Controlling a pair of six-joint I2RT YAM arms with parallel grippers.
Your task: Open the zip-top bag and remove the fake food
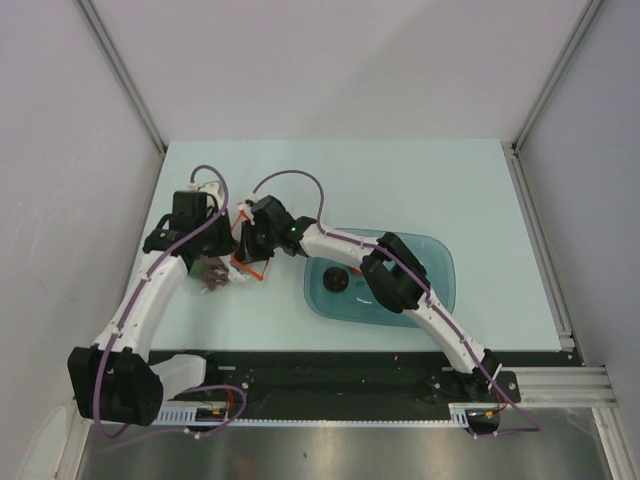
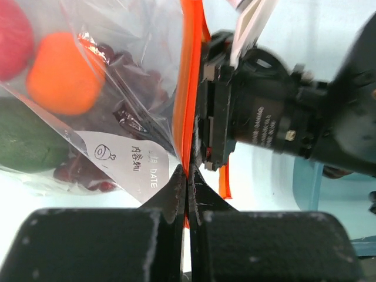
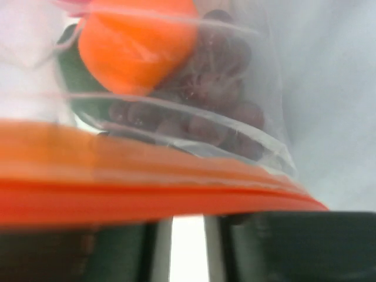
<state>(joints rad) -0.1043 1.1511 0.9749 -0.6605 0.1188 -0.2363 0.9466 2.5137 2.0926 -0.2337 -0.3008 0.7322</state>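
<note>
**Top external:** looks steeply down from above and behind the arm bases, far enough to take in the whole table (image 1: 420, 180). **Left wrist:** looks out along its own fingers (image 2: 170, 197), very close to the zip-top bag (image 2: 117, 135), with the right arm (image 2: 282, 117) just beyond. **Right wrist:** closer still and blurred, apparently facing the bag's orange zip strip (image 3: 147, 188). All three views share the bag.

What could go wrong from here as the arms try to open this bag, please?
The left pincer pinches the orange zip strip at one spot, so pulling may drag the whole zip-top bag. The right pincer may not hold the strip firmly; it could slip off.
</note>
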